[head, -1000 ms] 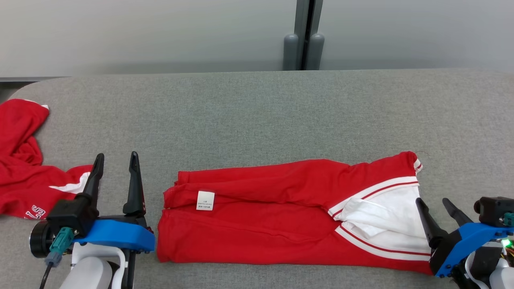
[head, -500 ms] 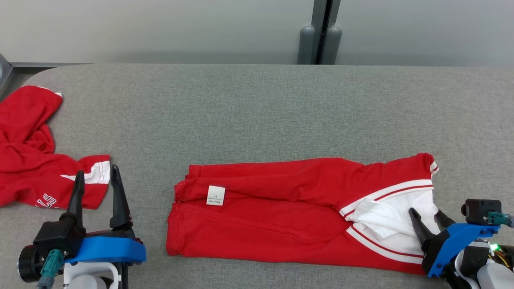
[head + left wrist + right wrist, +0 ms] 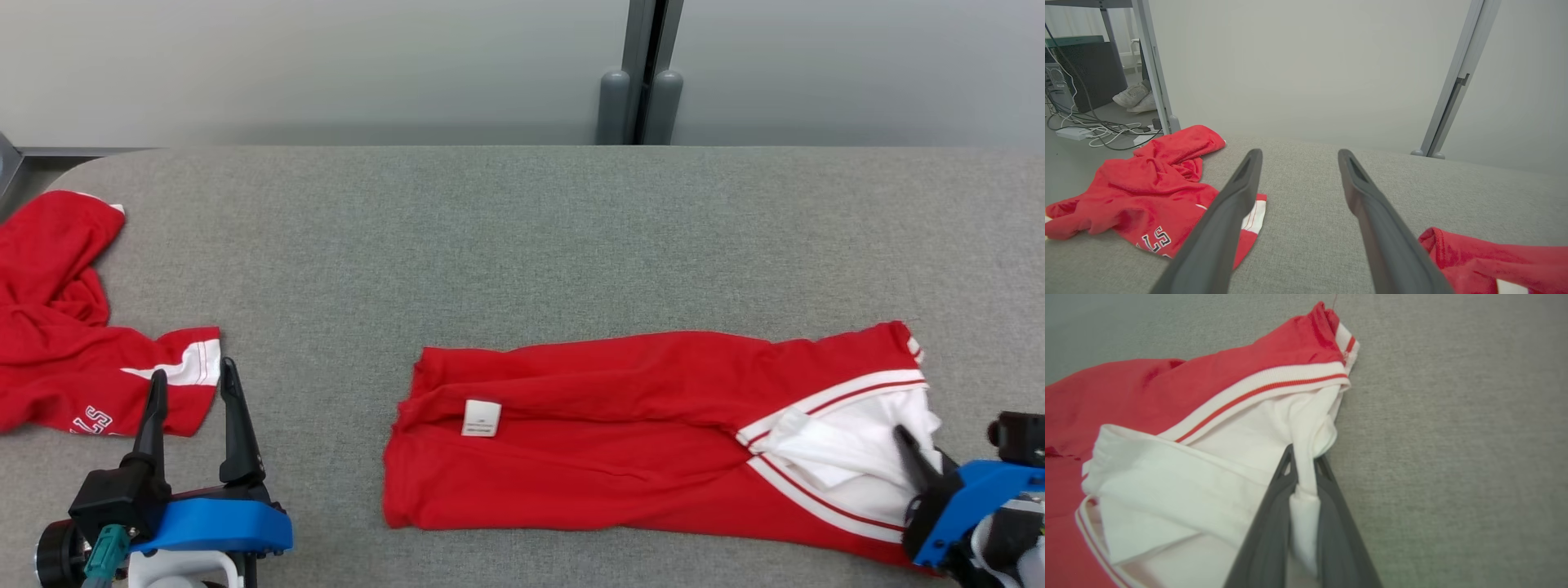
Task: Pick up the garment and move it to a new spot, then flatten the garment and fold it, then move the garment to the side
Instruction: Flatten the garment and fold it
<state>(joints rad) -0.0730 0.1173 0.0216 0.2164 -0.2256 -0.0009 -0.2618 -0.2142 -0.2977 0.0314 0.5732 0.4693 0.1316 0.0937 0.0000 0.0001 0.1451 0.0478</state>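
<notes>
**Head view.** The folded garment (image 3: 620, 441) lies lengthwise on the near half of the grey counter (image 3: 490, 237), with its label (image 3: 481, 417) facing up and its white-trimmed end toward the robot's right. The right gripper (image 3: 904, 434) sits at that end, its tips sunk into the white cloth. The left gripper (image 3: 192, 369) hangs well apart on the left, spread and holding nothing, just beside a crumpled red cloth (image 3: 73, 343).
Risk: only one end is held. A drag or lift from here would probably stretch the stack and let the layers slide open.

**Left wrist view.** The fingers (image 3: 1241, 188) are released, with bare counter between them. The crumpled red cloth lies off to one side, and a corner of the garment shows at the lower right.
Risk: a reach that drifts toward the crumpled cloth could snag the wrong piece.

**Right wrist view.** The fingers (image 3: 1274, 506) are clenched on a narrow white flap (image 3: 1306, 428) at the garment's edge. It looks like one loose layer rather than the full stack, though I cannot tell how deep the bite goes.
Risk: the flap could pull out on its own and undo the fold. The small bite could also slip once it takes load.
</notes>
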